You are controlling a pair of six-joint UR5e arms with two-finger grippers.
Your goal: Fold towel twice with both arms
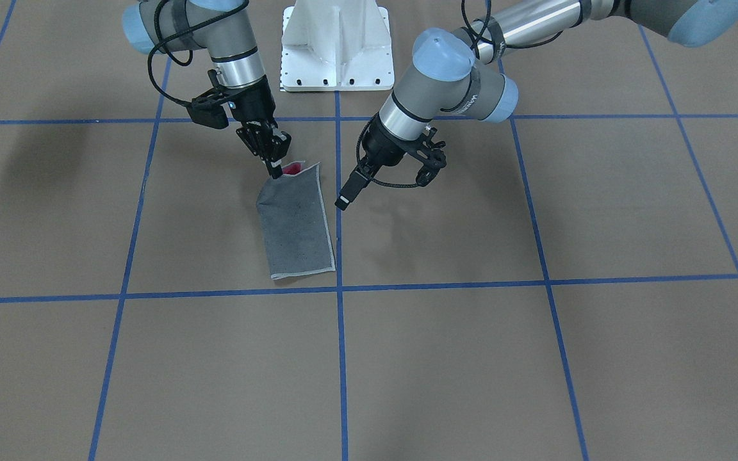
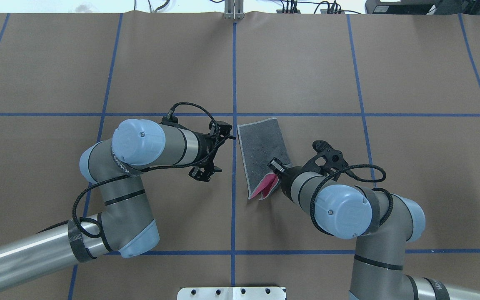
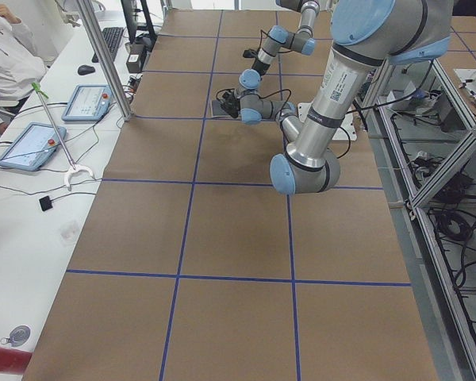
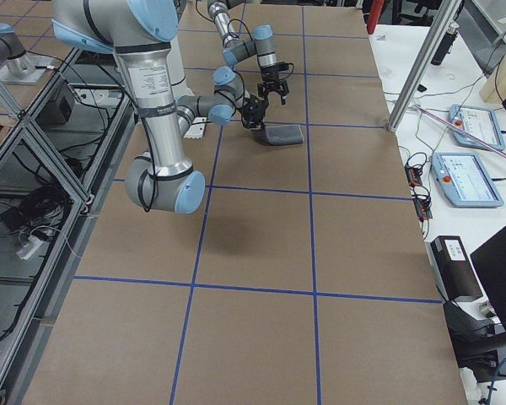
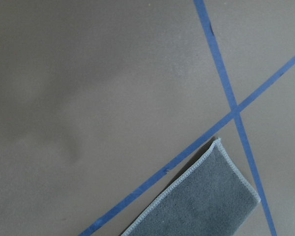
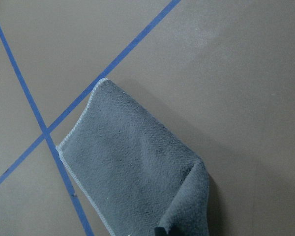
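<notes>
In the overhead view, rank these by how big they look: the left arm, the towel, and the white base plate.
Largest to smallest:
left arm
towel
white base plate, of which only an edge is in frame

Towel [image 5: 206, 201] corner beside blue tape [image 5: 226, 88]

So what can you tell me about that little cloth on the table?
The towel is a small terry-looking cloth folded into a long rectangle, dark grey outside with a light stitched border. It lies on the brown table beside a blue tape line. The right gripper pinches the end nearest the robot, which is slightly raised, so pink shows inside.
</notes>
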